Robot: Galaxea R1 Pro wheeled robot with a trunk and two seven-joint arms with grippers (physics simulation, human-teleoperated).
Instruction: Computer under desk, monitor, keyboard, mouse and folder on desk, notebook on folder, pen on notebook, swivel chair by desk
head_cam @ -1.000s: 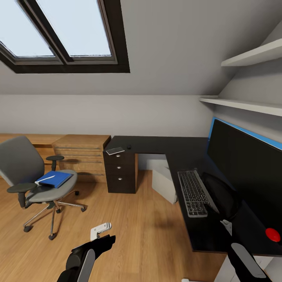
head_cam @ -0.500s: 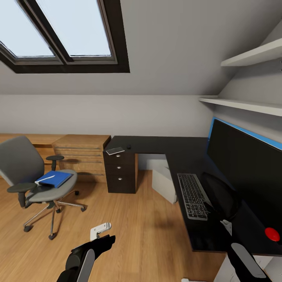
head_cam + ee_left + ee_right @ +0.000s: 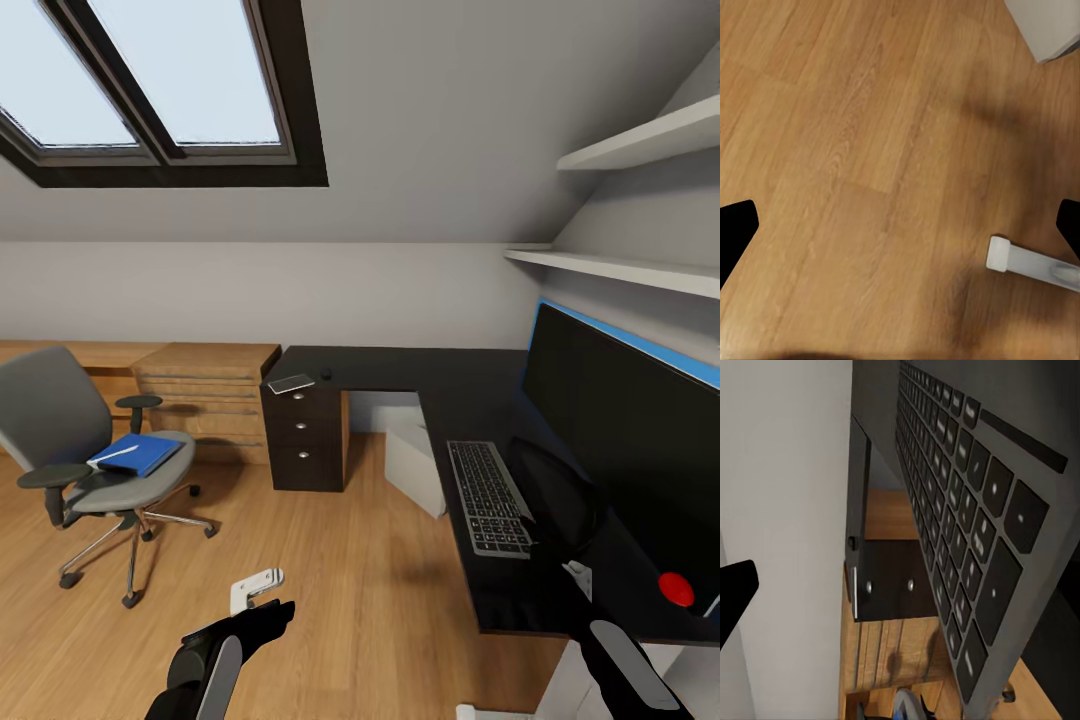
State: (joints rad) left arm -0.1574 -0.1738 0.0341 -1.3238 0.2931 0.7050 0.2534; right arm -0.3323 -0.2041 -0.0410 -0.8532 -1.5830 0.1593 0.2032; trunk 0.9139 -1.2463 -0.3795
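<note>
Keyboard [image 3: 488,495]: slim dark slab with pale-lettered keys, flat on the desk [image 3: 420,375] at right of centre of the head view, directly in front of the monitor [image 3: 625,440]. Placement judged done or in its last adjustment; the right wrist view showed its key rows close up.

Right gripper: its arm entered at lower right beside the keyboard; grip state could not be told. Left gripper [image 3: 256,589]: low at bottom centre over bare wood floor, fingers spread wide, holding nothing.

Mouse [image 3: 326,375]: small dark rounded lump, far desk corner at centre frame, just beside the notebook [image 3: 291,383] (thin, pale-edged). Next move judged: fetch the mouse to the keyboard's side, which calls for travel or a long reach.

Folder [image 3: 138,453]: bright blue, flat, on the chair [image 3: 70,440] seat at left; pen [image 3: 118,454], thin white stick, on it.

Computer [image 3: 412,462]: pale matte box under the glossy black desk.
</note>
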